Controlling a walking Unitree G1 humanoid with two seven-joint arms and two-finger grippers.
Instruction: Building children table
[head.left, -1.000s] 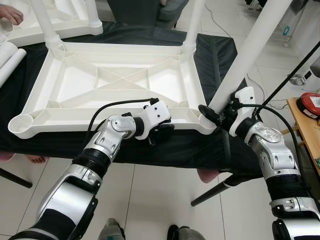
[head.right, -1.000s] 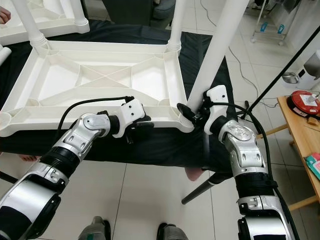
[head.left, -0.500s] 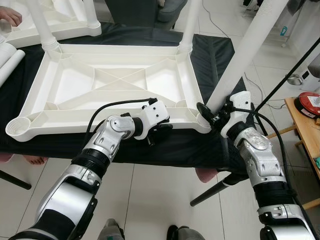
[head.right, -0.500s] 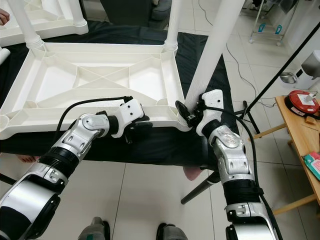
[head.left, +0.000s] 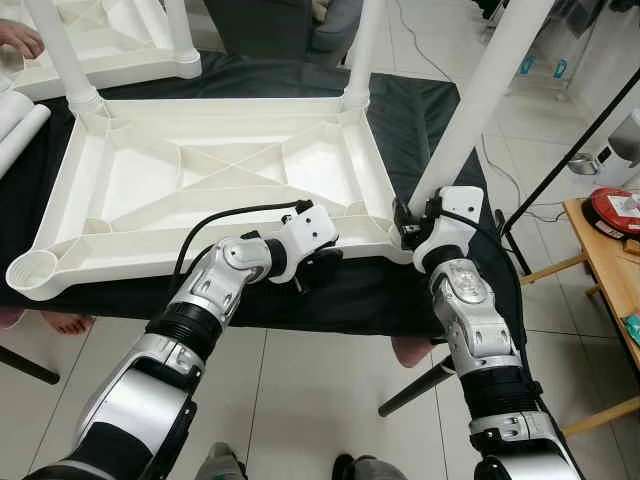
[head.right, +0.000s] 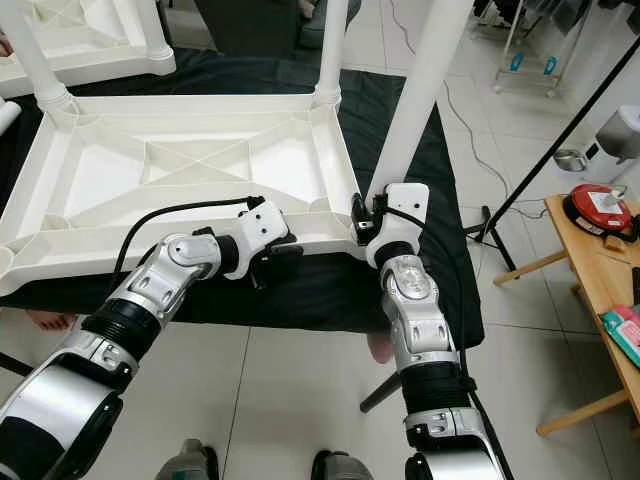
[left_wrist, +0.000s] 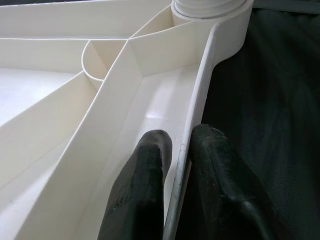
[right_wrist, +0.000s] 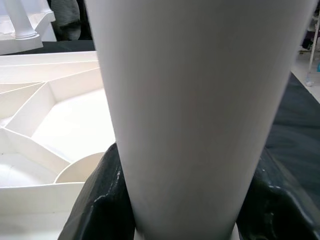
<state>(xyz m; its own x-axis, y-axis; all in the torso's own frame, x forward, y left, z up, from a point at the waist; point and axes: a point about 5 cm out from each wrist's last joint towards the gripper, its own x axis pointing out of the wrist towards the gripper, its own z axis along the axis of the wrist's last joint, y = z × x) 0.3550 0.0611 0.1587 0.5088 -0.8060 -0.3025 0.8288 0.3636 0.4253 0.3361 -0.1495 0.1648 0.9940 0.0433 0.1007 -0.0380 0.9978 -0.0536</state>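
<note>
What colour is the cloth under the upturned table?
Black cloth, clearest in the left eye view.

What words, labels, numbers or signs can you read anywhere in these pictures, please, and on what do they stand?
No text can be read anywhere.
The red round thing on the wooden side table has a pale label, too small and blurred to read.
The white tabletop, the white leg held by the right gripper, the black cloth and the left gripper carry no markings.
</note>
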